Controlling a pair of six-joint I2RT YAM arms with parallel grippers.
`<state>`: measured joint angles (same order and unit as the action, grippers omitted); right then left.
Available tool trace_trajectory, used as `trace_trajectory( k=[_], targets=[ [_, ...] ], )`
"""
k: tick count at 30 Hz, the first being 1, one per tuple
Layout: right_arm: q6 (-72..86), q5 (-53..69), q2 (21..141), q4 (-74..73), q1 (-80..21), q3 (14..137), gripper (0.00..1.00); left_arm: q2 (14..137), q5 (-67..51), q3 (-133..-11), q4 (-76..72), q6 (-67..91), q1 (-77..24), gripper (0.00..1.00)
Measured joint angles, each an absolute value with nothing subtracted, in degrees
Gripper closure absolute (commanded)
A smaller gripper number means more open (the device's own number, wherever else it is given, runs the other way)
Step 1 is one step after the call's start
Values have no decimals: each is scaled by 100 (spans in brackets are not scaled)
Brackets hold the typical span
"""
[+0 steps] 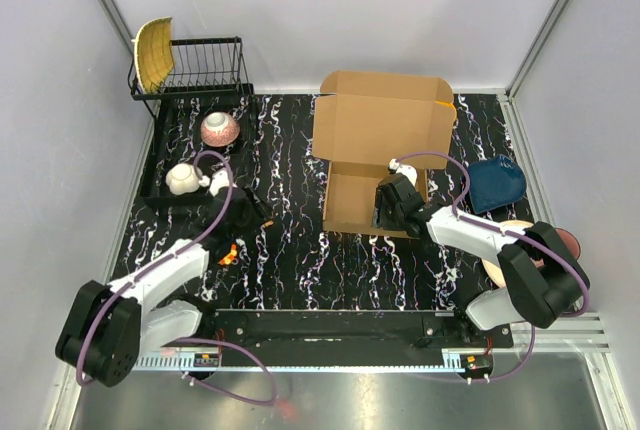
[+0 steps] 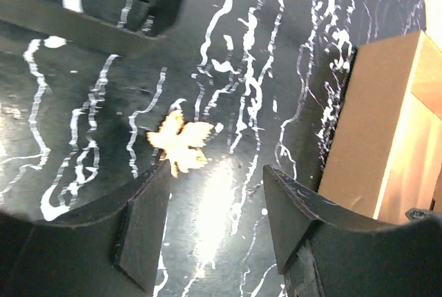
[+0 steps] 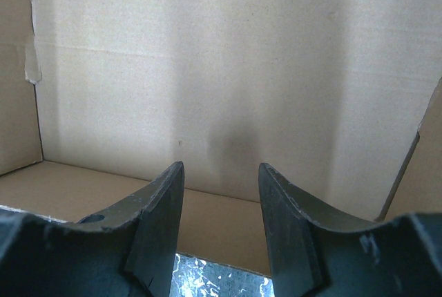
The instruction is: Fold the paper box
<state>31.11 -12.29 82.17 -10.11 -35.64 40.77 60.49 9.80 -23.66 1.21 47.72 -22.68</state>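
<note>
The paper box [image 1: 352, 200] is plain brown cardboard and stands at the middle back of the table. Its lid [image 1: 382, 122] is raised and its shallow tray faces me. My right gripper [image 1: 388, 206] is at the tray's front right. In the right wrist view it [image 3: 221, 176] is open and empty, just over the front wall and facing the inner cardboard wall [image 3: 228, 69]. My left gripper [image 1: 243, 218] hovers over the table left of the box. In the left wrist view it [image 2: 215, 193] is open and empty, and the box side [image 2: 387, 131] shows to its right.
A pale orange leaf-shaped mark [image 2: 179, 141] lies on the black marbled table ahead of the left fingers. A black tray [image 1: 165, 195] holds a pink bowl [image 1: 220, 129] and a white teapot [image 1: 183, 179]. A wire rack [image 1: 205, 68] holds a yellow plate [image 1: 152, 53]. A blue cloth [image 1: 497, 183] and pink plates [image 1: 550, 240] lie at the right.
</note>
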Motion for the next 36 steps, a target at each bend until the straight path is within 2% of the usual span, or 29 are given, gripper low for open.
trace_trajectory(
  k=[6,20,24,36],
  targets=[
    [3111,-1170,8219,-1011,-3564,4077,47,6674,1240,-2692,104,4753,-2856,45],
    [3109,-1127,8219,-1011,-3564,4077,46,7863,2130,-3336,320,4447,-3240,54],
    [3109,-1127,8226,-1009,-3564,4077,46,8176,2250,-3483,408,4346,-3297,59],
    [3107,-1127,8261,-1007,-3564,4077,46,8442,2410,-3586,322,4228,-3330,83]
  ],
)
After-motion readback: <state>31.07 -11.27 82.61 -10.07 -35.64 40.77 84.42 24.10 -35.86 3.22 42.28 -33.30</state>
